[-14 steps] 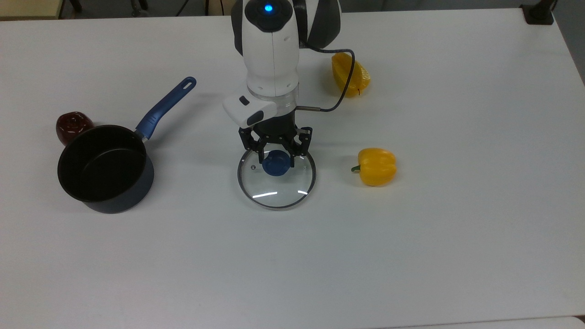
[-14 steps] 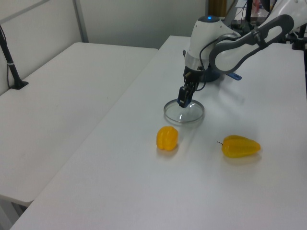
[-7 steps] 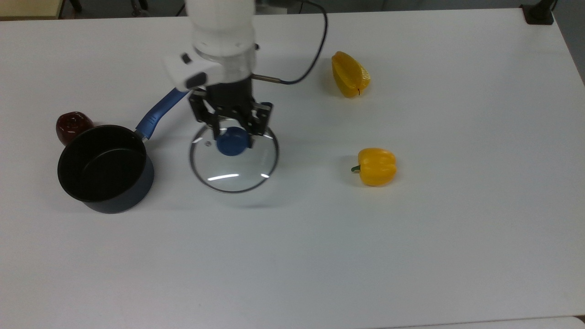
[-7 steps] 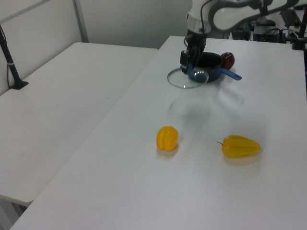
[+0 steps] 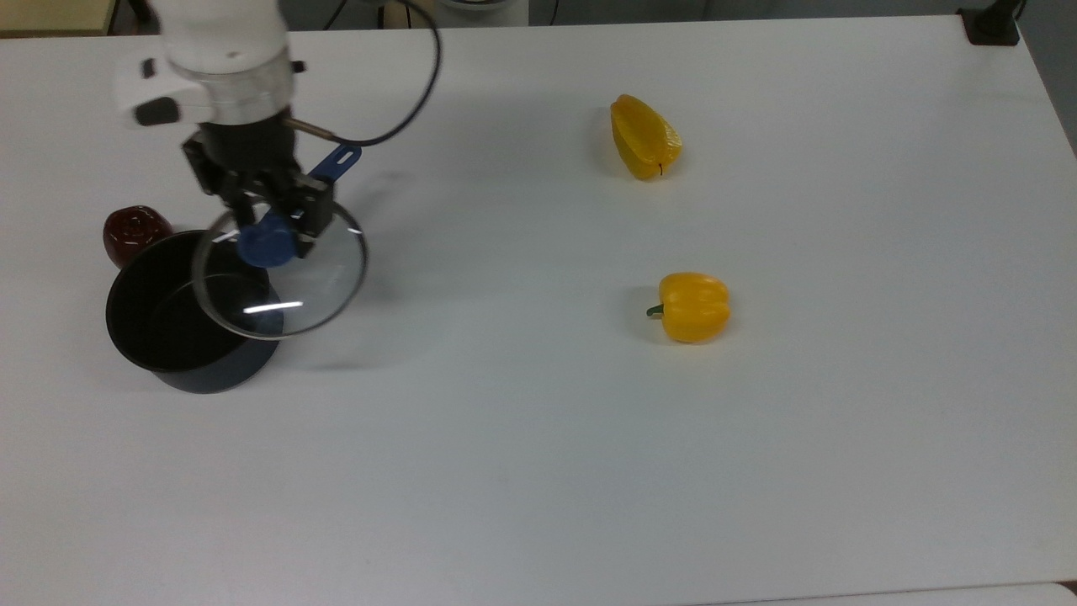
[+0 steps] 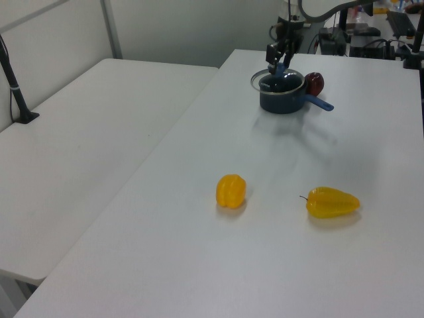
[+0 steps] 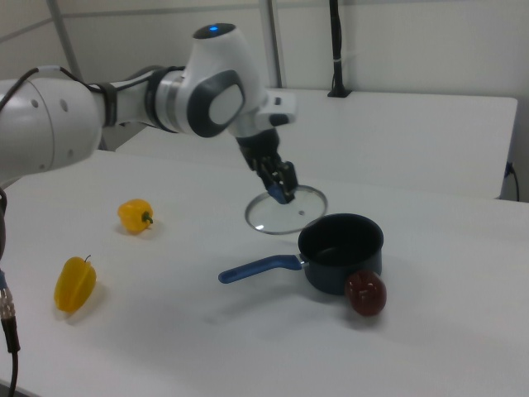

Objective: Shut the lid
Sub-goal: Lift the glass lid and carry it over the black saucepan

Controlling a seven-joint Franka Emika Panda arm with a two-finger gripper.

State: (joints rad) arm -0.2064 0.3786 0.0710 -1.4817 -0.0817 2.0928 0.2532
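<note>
Overhead, the gripper (image 5: 271, 220) clamps the blue knob of the lid (image 5: 282, 273), holding it in the air partly over the pot (image 5: 181, 316) near the tabletop's (image 5: 538, 438) corner.

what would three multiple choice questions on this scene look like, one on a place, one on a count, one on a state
1. Where is the dark red fruit?
A. beside the pot
B. inside the pot
C. between the two peppers

2. How many yellow peppers lie on the table?
A. one
B. two
C. three

3. What is the state of the lid?
A. seated on the pot
B. flat on the table
C. held in the air by its knob

Answers:
1. A: the right view shows it on the table against the outside of the pot.
2. B: the top view shows a long pepper and a rounder pepper.
3. C: the gripper is shut on the blue knob, and the lid hangs above the table, only partly over the pot.
</note>
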